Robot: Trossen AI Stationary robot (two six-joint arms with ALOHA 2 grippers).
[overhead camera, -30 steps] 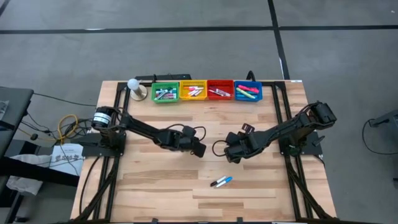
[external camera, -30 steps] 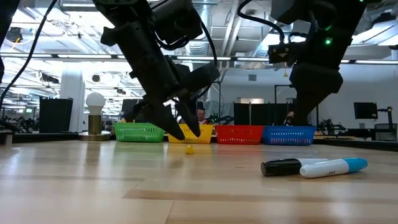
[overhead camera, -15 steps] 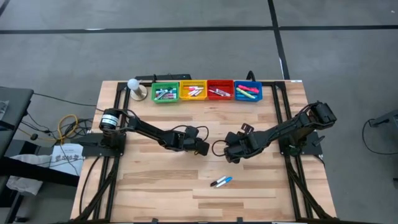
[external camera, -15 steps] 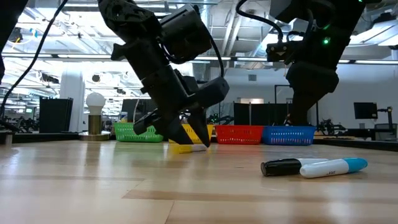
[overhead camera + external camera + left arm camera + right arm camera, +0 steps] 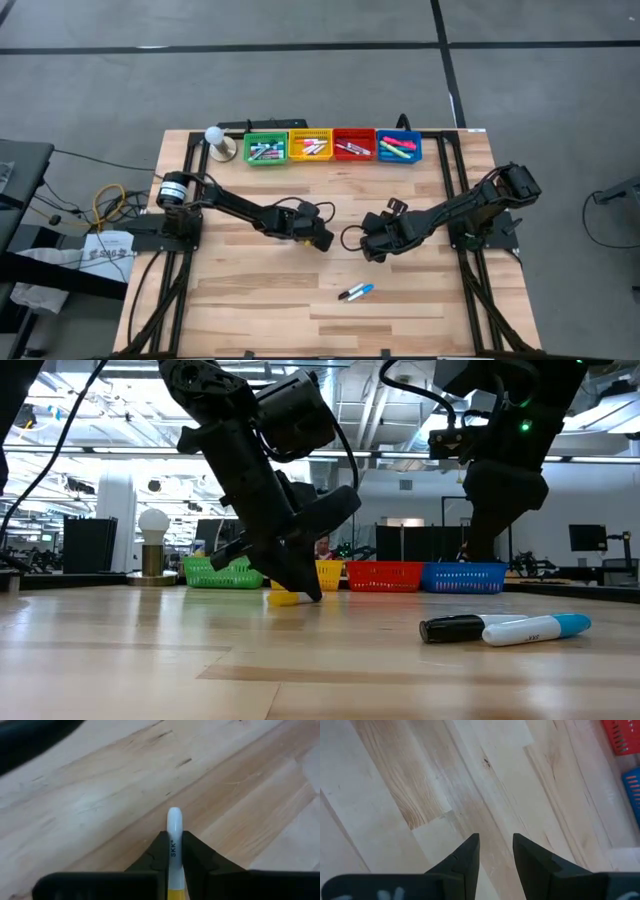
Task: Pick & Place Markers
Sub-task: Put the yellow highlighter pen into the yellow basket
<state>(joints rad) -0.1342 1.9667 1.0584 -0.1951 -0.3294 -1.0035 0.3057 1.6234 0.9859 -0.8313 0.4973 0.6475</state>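
A marker with a white barrel point(image 5: 174, 827) and a yellow end point(image 5: 283, 598) is at the middle of the table, and my left gripper point(image 5: 322, 240) is shut on it. To its right, my right gripper point(image 5: 372, 252) hovers above bare wood; the right wrist view shows it point(image 5: 496, 840) open with nothing between its fingers. A blue-and-white marker and a black-capped one point(image 5: 356, 292) lie side by side on the table near the front edge. More markers lie in the four bins at the far edge. My left gripper pinches the marker's white barrel point(image 5: 173, 851) between its two fingers. The fingers slant down from the table's left side and lie along the marker. The white tip point(image 5: 174, 814) sticks out past the fingertips. The yellow end point(image 5: 283, 598) is down at the tabletop.
Green point(image 5: 266, 149), yellow point(image 5: 310, 147), red point(image 5: 354, 146) and blue point(image 5: 399, 148) bins stand in a row along the far edge. A white ball on a stand point(image 5: 215, 138) is to their left. Bare wood lies at the front left.
My left gripper has sunk to the tabletop over the yellow-ended marker and shut on it. Its fingers stood open on either side of it a second ago. The marker has stayed at the table.
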